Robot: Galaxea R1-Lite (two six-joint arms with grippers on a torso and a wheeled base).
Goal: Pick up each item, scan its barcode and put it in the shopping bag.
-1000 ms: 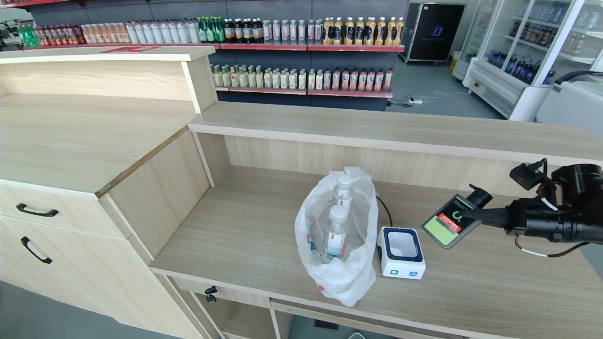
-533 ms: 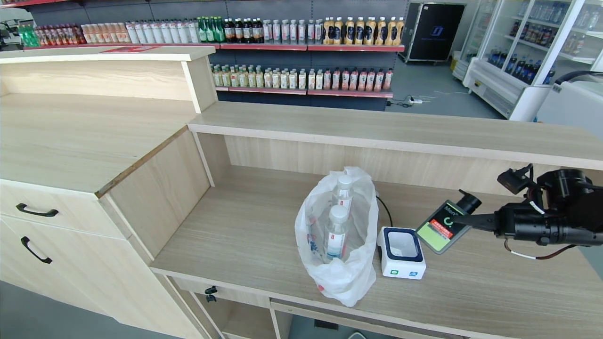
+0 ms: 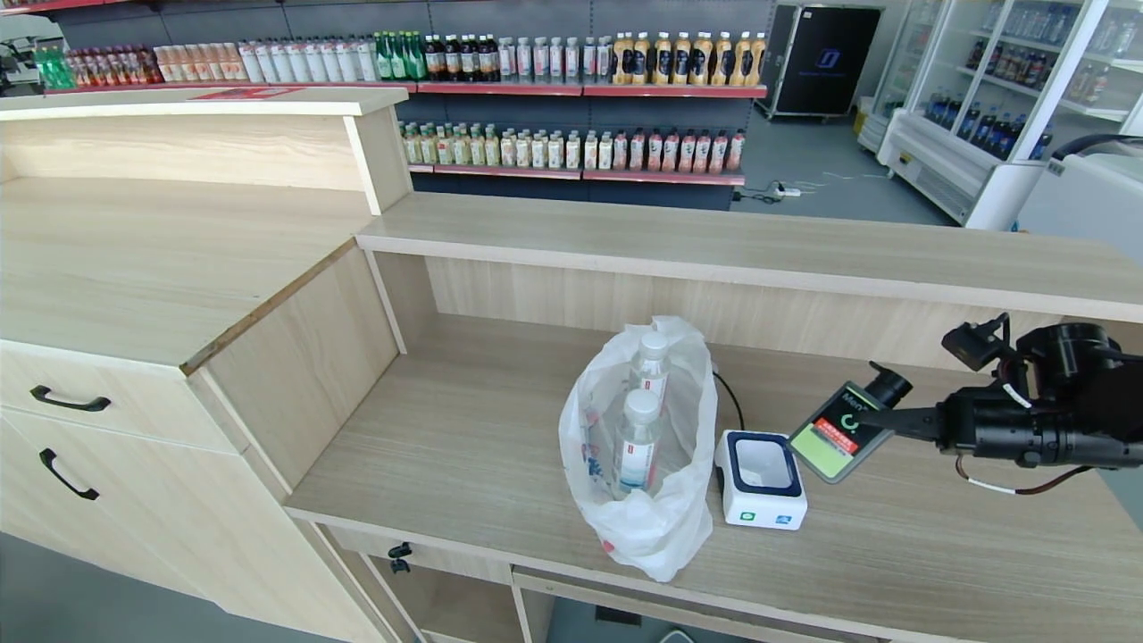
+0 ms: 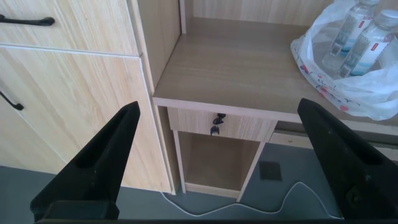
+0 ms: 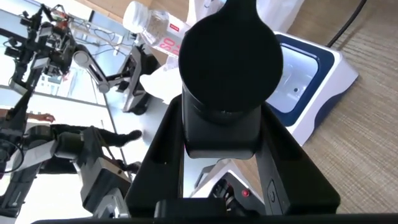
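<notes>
My right gripper [image 3: 882, 416] is shut on a flat black-capped item with a green, black and red label [image 3: 838, 434]. It holds the item tilted in the air just right of and above the white scanner [image 3: 761, 480]. In the right wrist view the item's black cap [image 5: 229, 56] sits between the fingers [image 5: 287, 163], with the scanner [image 5: 314, 71] beyond it. The white shopping bag [image 3: 661, 527] stands left of the scanner with two clear water bottles [image 3: 637, 442] upright inside. My left gripper [image 4: 217, 168] is open, low in front of the counter, with the bag [image 4: 339, 84] off to one side.
The scanner's black cable [image 3: 732, 399] runs behind the bag. A raised ledge [image 3: 714, 241] backs the counter, and a taller cabinet with drawers [image 3: 134, 295] stands to the left. A keyed drawer [image 4: 214, 122] sits under the counter front. Bare countertop [image 3: 938, 545] lies right of the scanner.
My right gripper has carried the item left and slightly down, closer to the scanner, then almost stopped over the last half second. Bag and scanner have not moved.
</notes>
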